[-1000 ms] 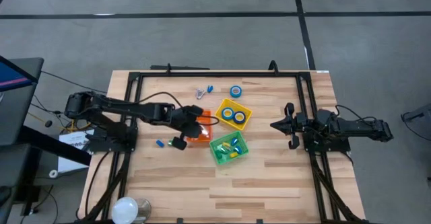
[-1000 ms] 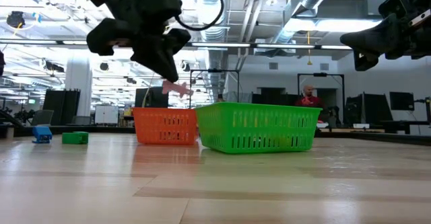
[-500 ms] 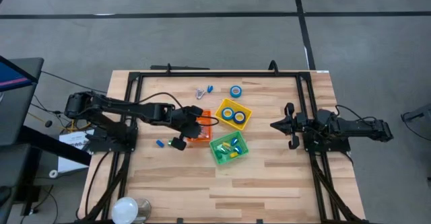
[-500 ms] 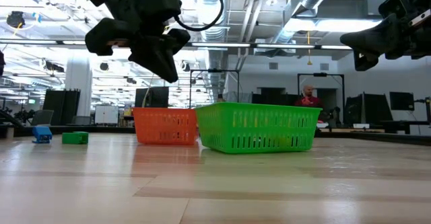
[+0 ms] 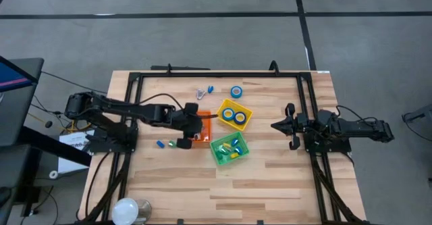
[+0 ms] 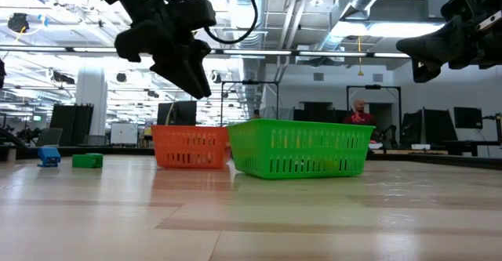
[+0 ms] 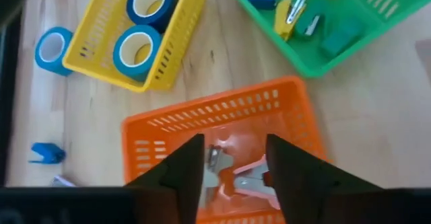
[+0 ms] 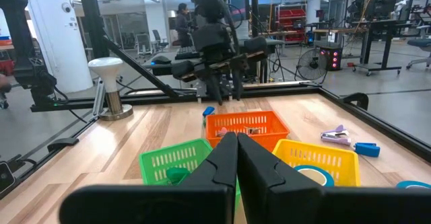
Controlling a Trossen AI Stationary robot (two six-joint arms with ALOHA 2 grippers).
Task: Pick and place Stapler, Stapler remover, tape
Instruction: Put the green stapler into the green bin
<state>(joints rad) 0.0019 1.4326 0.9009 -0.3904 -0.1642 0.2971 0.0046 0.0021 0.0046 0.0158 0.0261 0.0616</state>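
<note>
**Pink remover dropped into the orange bin**

Since a second ago the pink remover [image 7: 250, 178] has left the left end effector [image 7: 234, 177], whose fingers now stand spread above the orange bin [image 7: 202, 120]; the remover lies on the bin floor directly below them, beside a small metal piece.

Just beyond the left end effector's tips sits the green bin [image 5: 229, 148], holding yellow, blue and green staplers. The yellow bin [image 5: 234, 114] lies ahead and to one side, with two tape rolls [image 7: 137, 48] inside. A third roll [image 5: 236, 91] rests on the table [image 5: 270, 184] beyond the yellow bin, near a blue remover [image 5: 210, 88] and a pale one. Behind the end effector, on open wood, lie a small blue item [image 5: 160, 144] and a green one [image 5: 181, 143].

The three bins crowd together, touching or nearly so, while the near half of the table is bare wood. A black frame rail runs along each side.

The right end effector [image 5: 275, 125] hangs over the table's right side, well apart from the bins, fingers pressed together.
</note>
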